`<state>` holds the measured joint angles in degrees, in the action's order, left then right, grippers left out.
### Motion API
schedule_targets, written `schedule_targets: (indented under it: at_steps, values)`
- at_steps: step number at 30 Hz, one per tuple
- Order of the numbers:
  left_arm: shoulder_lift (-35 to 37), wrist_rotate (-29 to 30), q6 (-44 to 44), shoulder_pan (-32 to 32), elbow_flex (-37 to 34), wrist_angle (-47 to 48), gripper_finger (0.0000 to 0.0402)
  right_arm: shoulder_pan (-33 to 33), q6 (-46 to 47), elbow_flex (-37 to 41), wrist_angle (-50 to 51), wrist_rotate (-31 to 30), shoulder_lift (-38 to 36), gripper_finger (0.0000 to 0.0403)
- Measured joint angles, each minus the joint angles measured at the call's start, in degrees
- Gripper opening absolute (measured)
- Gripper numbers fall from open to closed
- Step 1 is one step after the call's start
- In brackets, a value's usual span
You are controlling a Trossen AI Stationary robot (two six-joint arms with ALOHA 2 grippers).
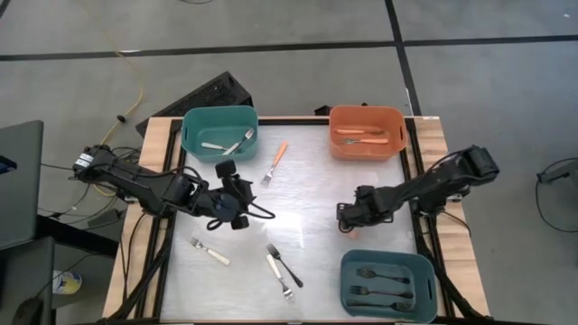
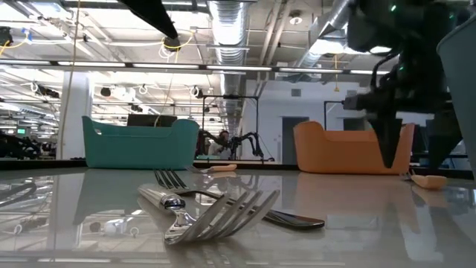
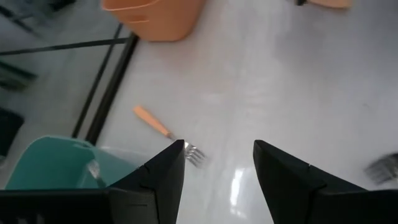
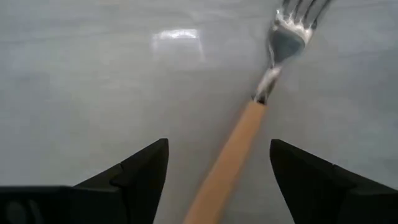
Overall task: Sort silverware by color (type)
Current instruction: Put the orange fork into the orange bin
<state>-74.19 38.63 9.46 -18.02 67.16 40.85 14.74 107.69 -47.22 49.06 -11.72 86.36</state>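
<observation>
My right gripper [image 1: 347,224] [image 4: 217,168] is open and points down at the table's right middle. Its fingers stand on either side of an orange-handled fork [image 4: 249,124] [image 2: 428,179] that lies flat on the table, and they are apart from it. My left gripper [image 1: 233,178] [image 3: 217,168] is open and hovers near the teal bin [image 1: 219,131], touching nothing. A second orange-handled fork [image 1: 275,161] [image 3: 163,129] lies ahead of it. A cream-handled fork [image 1: 209,251] lies near the left edge. Another cream-handled fork [image 1: 278,269] and a black fork [image 1: 289,268] lie side by side near the front [image 2: 216,212].
The teal bin holds cream-handled forks [image 1: 228,144]. The orange bin [image 1: 366,131] at the far right holds orange-handled forks. A blue bin [image 1: 386,284] at the near right holds black forks. Bare table lies in the middle between the arms.
</observation>
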Motion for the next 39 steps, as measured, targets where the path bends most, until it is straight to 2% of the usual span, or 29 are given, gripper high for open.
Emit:
schedule_targets:
  at_steps: [8,12,16,21,26,29,33,39]
  values:
    - [0.00,-2.42,-2.78,0.00,0.00,0.35,0.0177,-3.35,-3.74,-0.27,-1.41,2.87,6.35,0.0223]
    - [0.00,-2.44,-2.83,0.00,0.00,0.90,0.0177,-4.39,-7.61,-0.25,-3.71,3.71,7.53,0.0152]
    - [0.00,-2.36,-2.76,0.00,0.00,0.88,0.0177,-5.21,-10.75,-0.21,-5.22,3.12,7.19,0.0063]
    - [0.00,-2.13,-1.73,0.03,0.00,0.88,0.0177,-6.01,-16.04,0.10,-6.36,0.34,3.25,0.0057]
    - [0.00,-1.26,1.67,0.74,0.02,0.78,0.0177,-7.79,-26.08,-2.97,-3.92,-1.45,-5.51,0.0057]
    - [0.00,-0.36,2.93,1.47,0.02,-0.05,0.0177,-10.68,-35.86,-6.36,0.65,-4.70,-10.53,0.0057]
    - [0.00,1.04,4.01,2.45,0.02,-3.81,0.0177,-18.33,-59.49,-10.70,4.15,-7.09,-16.34,0.0057]
    - [-0.02,1.26,3.89,3.96,0.02,-12.83,0.0177,-36.20,-92.78,-15.16,5.01,-6.38,-18.48,0.0057]
